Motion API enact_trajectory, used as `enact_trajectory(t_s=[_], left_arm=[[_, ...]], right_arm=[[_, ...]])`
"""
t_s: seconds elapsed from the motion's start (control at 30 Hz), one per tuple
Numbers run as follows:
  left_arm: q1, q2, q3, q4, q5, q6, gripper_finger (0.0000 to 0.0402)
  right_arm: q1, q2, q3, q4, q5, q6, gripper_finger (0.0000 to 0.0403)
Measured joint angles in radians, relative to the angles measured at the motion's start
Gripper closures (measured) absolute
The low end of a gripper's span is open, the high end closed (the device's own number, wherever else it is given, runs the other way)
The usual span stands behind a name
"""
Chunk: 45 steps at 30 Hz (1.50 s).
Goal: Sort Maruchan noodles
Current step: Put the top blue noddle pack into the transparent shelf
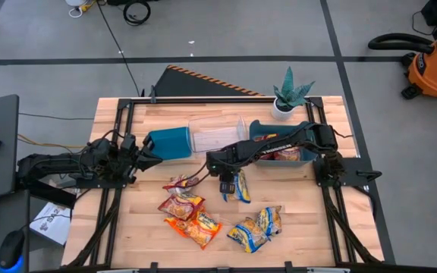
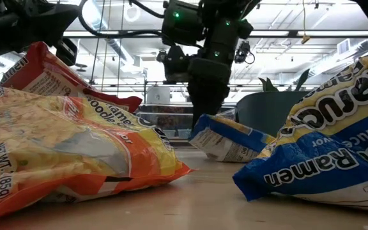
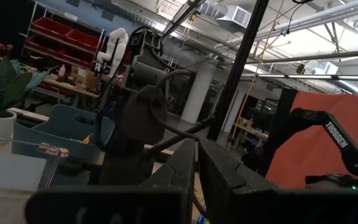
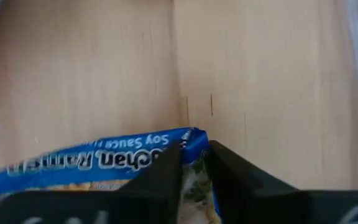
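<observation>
Several Maruchan packets lie flat on the wooden table: two red ones [image 1: 179, 183], an orange one [image 1: 181, 205] [image 1: 201, 227], and blue-and-yellow ones [image 1: 256, 227]. My right gripper [image 1: 226, 182] reaches in from the table's right and is shut on another blue-and-yellow packet [image 1: 240, 186], seen close in the right wrist view [image 4: 92, 163]. In the low view this gripper [image 2: 206, 105] comes down onto that packet [image 2: 225, 139]. My left gripper [image 1: 146, 154] waits shut beside the tipped teal bin [image 1: 169, 142], touching nothing. My right gripper pinches the blue-and-yellow packet between its two fingers [image 4: 166, 171] at the blue sealed end [image 4: 188, 138]. The fingers come from above, pointing down. The rest of the packet [image 2: 235, 147] still lies on the table.
A clear bin [image 1: 218, 133] stands at the table's far middle, and a blue bin [image 1: 258, 136] at the far right holds packets. A potted plant [image 1: 288, 95] sits at the far edge. Bare wood shows along the near left edge [image 1: 127, 235].
</observation>
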Motion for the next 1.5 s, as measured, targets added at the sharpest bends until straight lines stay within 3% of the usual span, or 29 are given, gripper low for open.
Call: enact_trajectory(t_s=[0.2, 0.37, 0.53, 0.67, 1.1, 1.37, 1.5], left_arm=[[0.000, 0.000, 0.000, 0.000, 0.000, 0.000, 0.0374], [0.000, 0.000, 0.000, 0.000, 0.000, 0.000, 0.0374], [0.000, 0.000, 0.000, 0.001, 0.000, 0.000, 0.0374], [0.000, 0.000, 0.000, 0.001, 0.000, 0.000, 0.0374], [0.000, 0.000, 0.000, 0.000, 0.000, 0.000, 0.0374], [0.000, 0.000, 0.000, 0.001, 0.000, 0.000, 0.0374], [0.000, 0.000, 0.000, 0.001, 0.000, 0.000, 0.0374]], right_arm=[[0.000, 0.000, -0.011, -0.023, 0.000, -0.076, 0.0394], [0.000, 0.000, -0.011, 0.008, 0.000, -0.152, 0.0382], [-0.014, -0.003, -0.011, 0.021, 0.000, -0.259, 0.0394], [-0.040, -0.010, 0.007, 0.026, -0.007, -0.252, 0.0394], [-0.061, -0.071, 0.165, -0.084, -0.215, -0.254, 0.0397], [-0.061, -0.185, 0.290, -0.114, -0.149, -0.277, 0.0393], [-0.067, -0.258, 0.327, -0.079, -0.033, -0.345, 0.0394]])
